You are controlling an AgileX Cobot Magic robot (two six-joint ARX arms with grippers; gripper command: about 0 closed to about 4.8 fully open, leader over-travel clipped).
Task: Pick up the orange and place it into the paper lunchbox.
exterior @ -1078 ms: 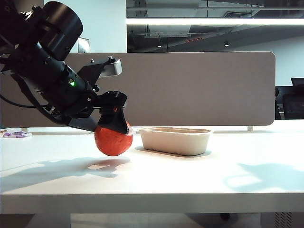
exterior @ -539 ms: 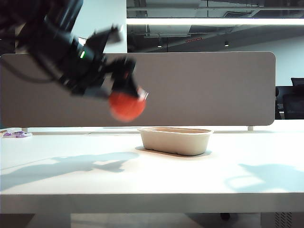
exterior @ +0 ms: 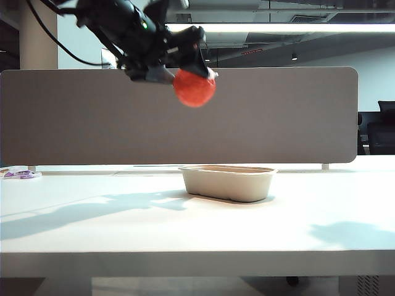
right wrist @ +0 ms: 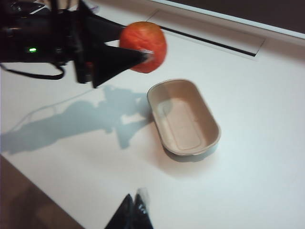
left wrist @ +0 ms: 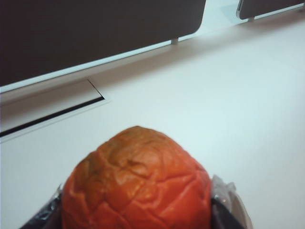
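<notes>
Beige paper lunchbox (exterior: 228, 182) lies lengthwise; left hand (exterior: 196, 69) grips orange (exterior: 194, 88).

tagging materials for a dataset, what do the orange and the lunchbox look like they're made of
Orange: glossy red-orange skin, bumpy and creased into wrinkles; real peel or a plastic replica, can't tell. It sits clamped in the left gripper.
Paper lunchbox: matte beige, likely moulded pulp paper, going by its soft rolled rim and dull, even surface.
</notes>
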